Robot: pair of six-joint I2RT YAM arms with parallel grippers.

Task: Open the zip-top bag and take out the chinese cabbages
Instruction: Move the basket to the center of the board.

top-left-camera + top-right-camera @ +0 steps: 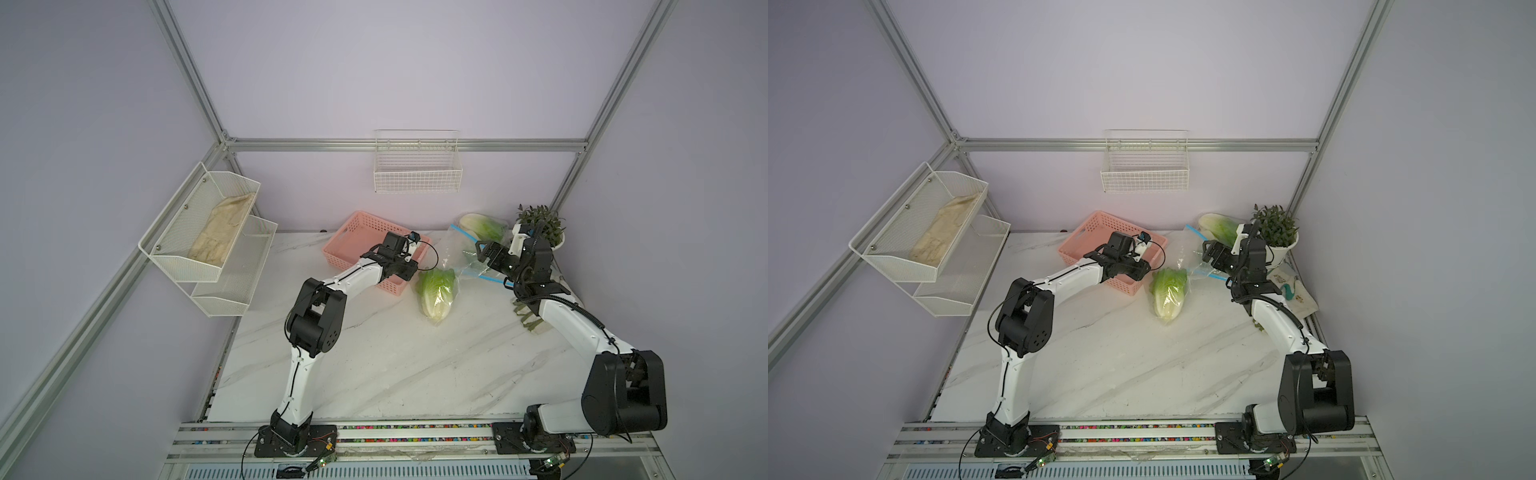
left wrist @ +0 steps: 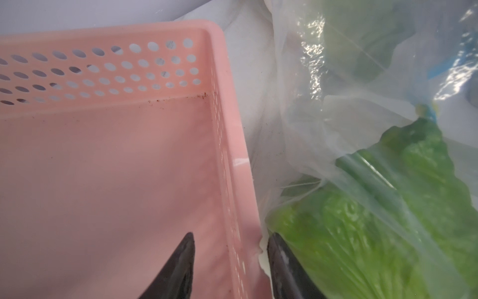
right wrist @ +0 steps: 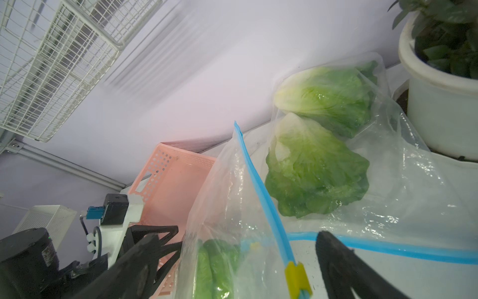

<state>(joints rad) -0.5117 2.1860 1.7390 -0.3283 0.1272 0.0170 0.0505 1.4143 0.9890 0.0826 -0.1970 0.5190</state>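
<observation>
Bag unzipped, cabbages yet to come out.
On the white marble worktop [image 1: 374,365] the clear plastic zip-top bag [image 3: 413,181] gapes, with three crinkled green-and-white chinese cabbages [image 3: 315,165] seemingly all under its film. The left end effector [image 2: 232,234] is part-open astride a wall of the pink perforated plastic basket [image 2: 232,155]; the right end effector [image 1: 483,252] is spread wide, empty. Only the right wrist view shows the yellow slider [image 3: 297,278].

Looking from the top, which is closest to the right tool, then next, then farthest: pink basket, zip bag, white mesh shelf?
1. zip bag, at the right tool.
2. pink basket, back middle of table.
3. white mesh shelf, on the left wall.
</observation>
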